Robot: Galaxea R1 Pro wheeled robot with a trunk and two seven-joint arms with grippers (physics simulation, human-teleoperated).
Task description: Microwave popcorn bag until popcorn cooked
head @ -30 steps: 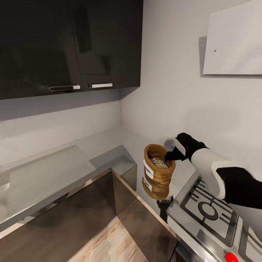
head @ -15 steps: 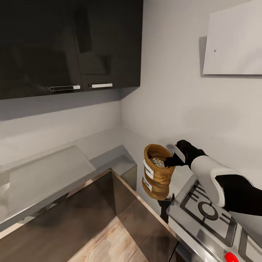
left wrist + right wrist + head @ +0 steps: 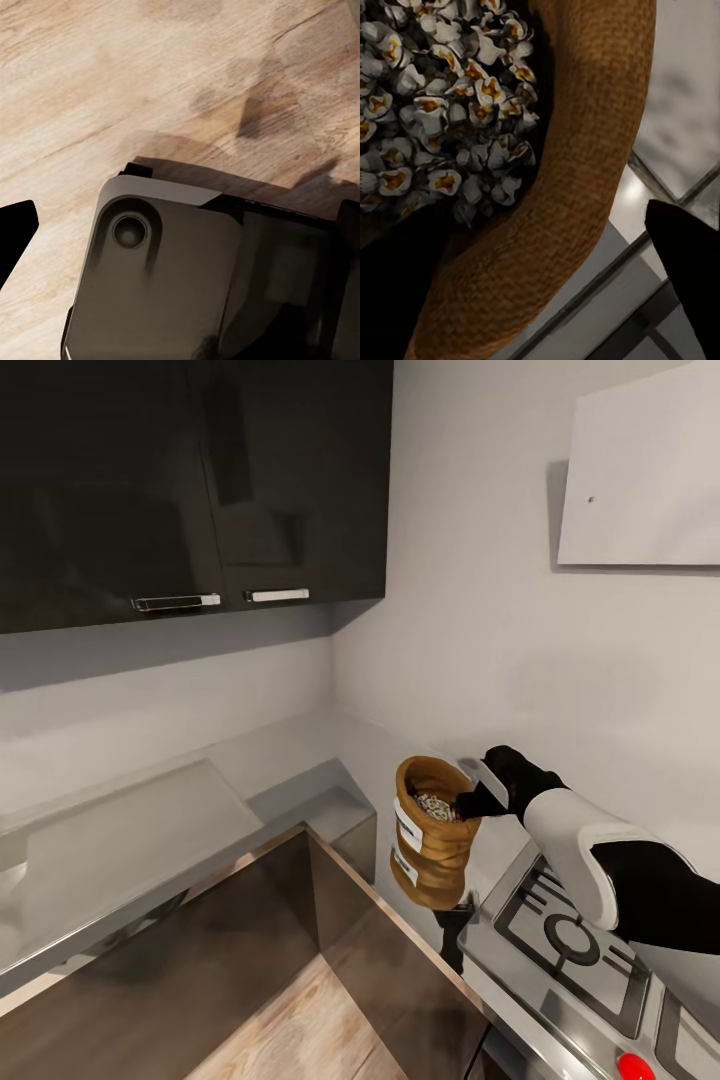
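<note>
The popcorn bag (image 3: 430, 845) is tan-brown with white labels and stands upright, its open mouth full of popped corn (image 3: 442, 105). It is at the left edge of the gas hob (image 3: 575, 935), over the corner of the countertop (image 3: 120, 830). My right gripper (image 3: 470, 800) is open around the bag's rim (image 3: 585, 187), with one finger inside the mouth and one outside. In the left wrist view my left gripper (image 3: 180, 240) hangs open over the wood floor with nothing between its fingers. The microwave is out of view.
Dark glossy wall cabinets (image 3: 190, 480) hang above the worktop at the left. A white panel (image 3: 640, 470) is fixed to the grey wall at the upper right. A red knob (image 3: 635, 1065) sits at the hob's front. My own dark base (image 3: 195, 277) is below the left gripper.
My right wrist has dropped slightly and shifted a little toward the bag's rim. The bag has stayed almost where it was.
</note>
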